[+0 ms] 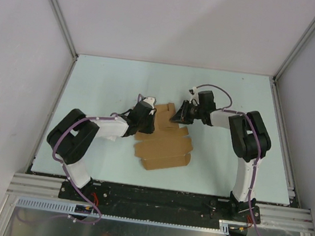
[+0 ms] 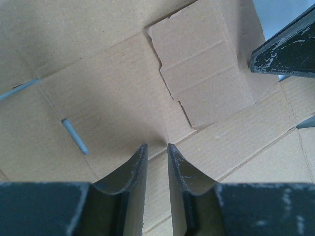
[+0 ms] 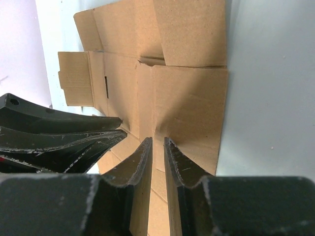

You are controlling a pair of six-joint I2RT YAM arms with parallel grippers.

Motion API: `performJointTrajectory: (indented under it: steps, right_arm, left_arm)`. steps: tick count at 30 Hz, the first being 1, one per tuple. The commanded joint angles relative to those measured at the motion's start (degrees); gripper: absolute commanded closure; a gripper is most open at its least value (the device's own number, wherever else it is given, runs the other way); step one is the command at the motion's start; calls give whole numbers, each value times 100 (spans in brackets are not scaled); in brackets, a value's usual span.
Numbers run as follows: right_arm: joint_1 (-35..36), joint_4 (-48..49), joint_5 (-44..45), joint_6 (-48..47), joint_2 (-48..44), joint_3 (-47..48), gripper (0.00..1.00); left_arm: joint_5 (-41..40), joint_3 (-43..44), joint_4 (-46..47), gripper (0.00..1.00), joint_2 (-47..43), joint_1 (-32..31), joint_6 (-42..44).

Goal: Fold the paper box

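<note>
The paper box (image 1: pixel 165 148) lies as a flat brown many-flapped sheet in the middle of the table. It fills the left wrist view (image 2: pixel 206 59) and most of the right wrist view (image 3: pixel 187 98). My left gripper (image 1: pixel 148 121) stands over the sheet's far left part; its jaws (image 2: pixel 156 145) are almost closed, with a thin slit between them and the tips down on the cardboard. My right gripper (image 1: pixel 176 118) stands over the far right flap, its jaws (image 3: pixel 157 139) also almost closed with the tips on the cardboard. Nothing is held. The tips stand close together.
The pale table (image 1: pixel 103 88) is enclosed by white walls with metal corner posts (image 1: pixel 58 11). The right gripper's finger (image 2: pixel 285 49) shows in the left wrist view. The left gripper's fingers (image 3: pixel 59 132) show in the right wrist view.
</note>
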Motion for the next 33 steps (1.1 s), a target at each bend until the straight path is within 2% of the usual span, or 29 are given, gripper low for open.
performJointTrajectory:
  steps: [1, 13, 22, 27, 33]
  right_arm:
    - [63, -331, 299, -284, 199, 184, 79]
    - [37, -621, 255, -434, 16, 386, 78]
    - [-481, -953, 70, -372, -714, 798, 75]
    - [-692, -1603, 220, -679, -434, 1605, 73]
    - [-763, -2377, 404, -934, 453, 2801, 73]
  left_arm:
    - [239, 64, -32, 73, 176, -26, 62]
    - [239, 55, -32, 73, 176, -26, 71]
    - [222, 29, -32, 73, 159, -26, 80]
    - [239, 29, -41, 73, 150, -26, 106]
    - [239, 46, -50, 73, 176, -26, 194]
